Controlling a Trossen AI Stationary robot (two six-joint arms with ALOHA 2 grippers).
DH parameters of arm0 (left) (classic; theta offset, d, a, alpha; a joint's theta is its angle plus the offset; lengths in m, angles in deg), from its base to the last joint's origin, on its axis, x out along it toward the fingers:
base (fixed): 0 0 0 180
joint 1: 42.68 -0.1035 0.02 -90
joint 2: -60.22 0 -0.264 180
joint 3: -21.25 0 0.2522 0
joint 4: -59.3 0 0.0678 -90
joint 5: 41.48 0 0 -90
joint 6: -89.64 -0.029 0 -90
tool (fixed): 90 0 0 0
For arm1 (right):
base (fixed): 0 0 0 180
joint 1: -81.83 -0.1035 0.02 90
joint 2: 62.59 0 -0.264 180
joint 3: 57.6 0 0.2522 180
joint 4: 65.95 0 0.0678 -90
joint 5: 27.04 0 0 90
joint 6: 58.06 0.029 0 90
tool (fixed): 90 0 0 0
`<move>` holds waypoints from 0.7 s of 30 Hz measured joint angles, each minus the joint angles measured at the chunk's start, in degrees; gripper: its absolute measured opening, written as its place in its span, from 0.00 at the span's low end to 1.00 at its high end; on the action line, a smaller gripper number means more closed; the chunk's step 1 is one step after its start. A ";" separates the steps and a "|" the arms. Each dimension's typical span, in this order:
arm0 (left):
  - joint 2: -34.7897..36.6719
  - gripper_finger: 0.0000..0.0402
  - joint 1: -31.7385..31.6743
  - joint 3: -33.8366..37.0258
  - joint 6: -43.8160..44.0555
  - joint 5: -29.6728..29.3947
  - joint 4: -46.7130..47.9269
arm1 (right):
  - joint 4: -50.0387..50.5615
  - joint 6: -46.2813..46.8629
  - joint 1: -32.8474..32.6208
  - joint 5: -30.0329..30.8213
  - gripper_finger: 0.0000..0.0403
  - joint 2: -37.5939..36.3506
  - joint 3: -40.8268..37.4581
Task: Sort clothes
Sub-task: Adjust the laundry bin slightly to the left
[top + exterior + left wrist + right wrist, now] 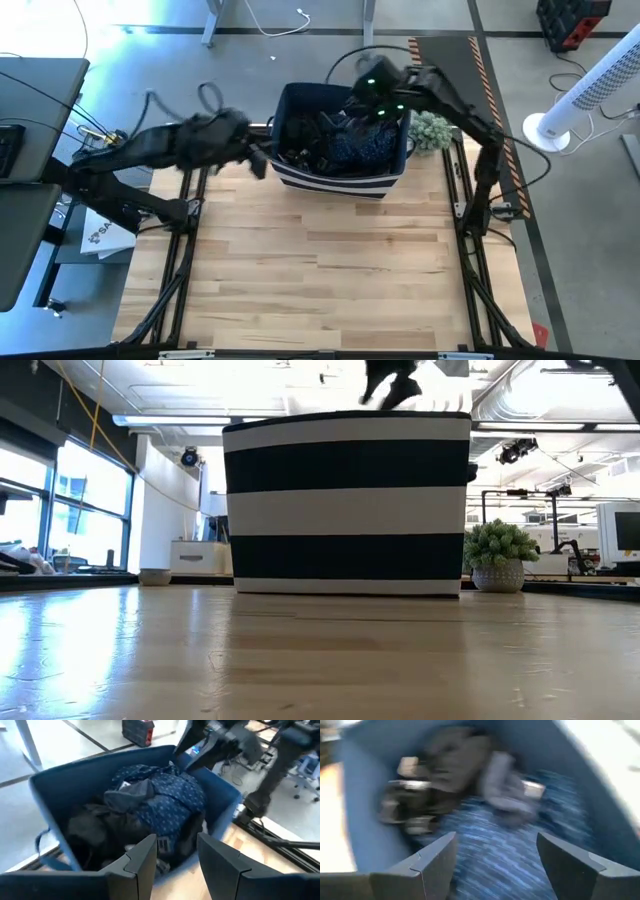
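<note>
heaped in the striped bin (385,182) at the table's (320,270) far edge: the clothes (150,815), a speckled navy garment (170,800) on top of darker pieces. probably light, limp and bunching, best pinched at a raised fold of the navy one. left gripper (175,857) just outside the bin's near wall, spread moderately, holding nothing. right gripper (495,865) over the pile, spread wide, nothing between the fingers

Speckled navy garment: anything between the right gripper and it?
Nothing visible. The right gripper hangs open over the bin, with the speckled navy garment lying uncovered on top of the pile directly beyond its fingers.
</note>
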 joint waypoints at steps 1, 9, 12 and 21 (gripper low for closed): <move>-1.33 0.34 -2.20 0.00 -1.23 1.86 -1.57 | 1.40 1.22 0.20 3.62 0.67 -1.26 -0.04; -12.49 0.33 -17.14 0.00 -6.10 17.67 -8.40 | 10.30 12.95 5.27 19.25 0.67 -9.19 -3.12; -16.02 0.33 -21.04 0.00 -7.46 21.59 -10.21 | 10.83 15.42 8.43 21.15 0.67 -11.47 -6.18; -21.20 0.32 -29.32 0.00 -7.36 22.74 -4.86 | 10.65 16.53 21.73 16.96 0.63 -18.00 -28.00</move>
